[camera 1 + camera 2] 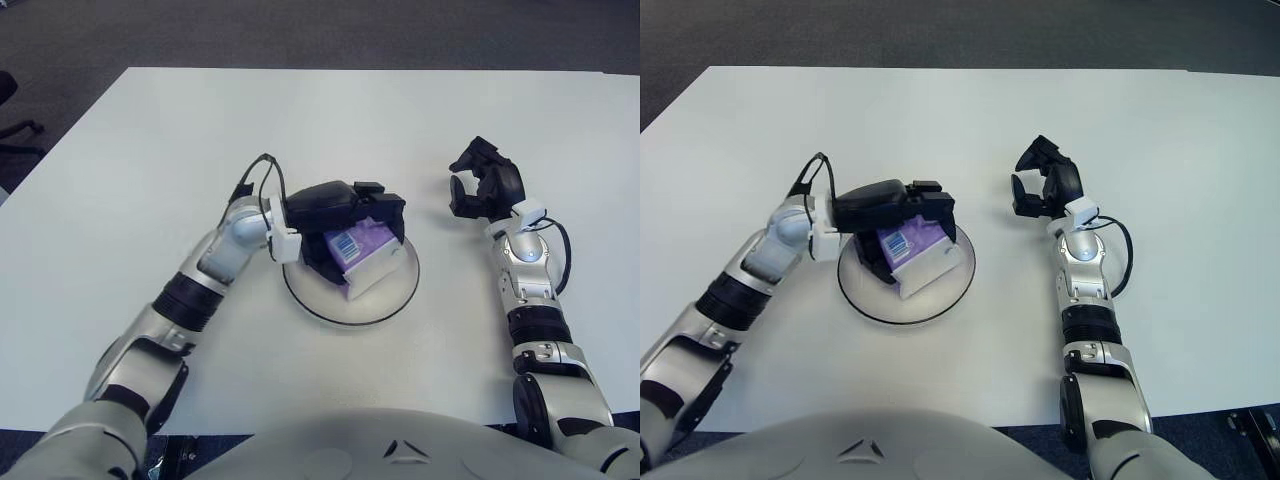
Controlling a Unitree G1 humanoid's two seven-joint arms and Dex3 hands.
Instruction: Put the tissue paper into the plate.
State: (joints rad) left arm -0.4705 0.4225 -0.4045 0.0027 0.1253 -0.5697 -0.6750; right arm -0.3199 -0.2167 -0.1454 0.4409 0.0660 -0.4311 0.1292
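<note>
We are seeing the tissue paper pack, purple and white with a barcode on top, lying tilted inside the clear round plate, just under the left robot hand. That robot hand is reaching in from the left and its dark fingers are curling over the pack's upper side, clamping it against the thumb. The plate is sitting on the white table, directly beneath this robot hand. Well off to the right of the plate, the right robot hand is hovering over the table with its fingers loosely apart, gripping nothing.
</note>
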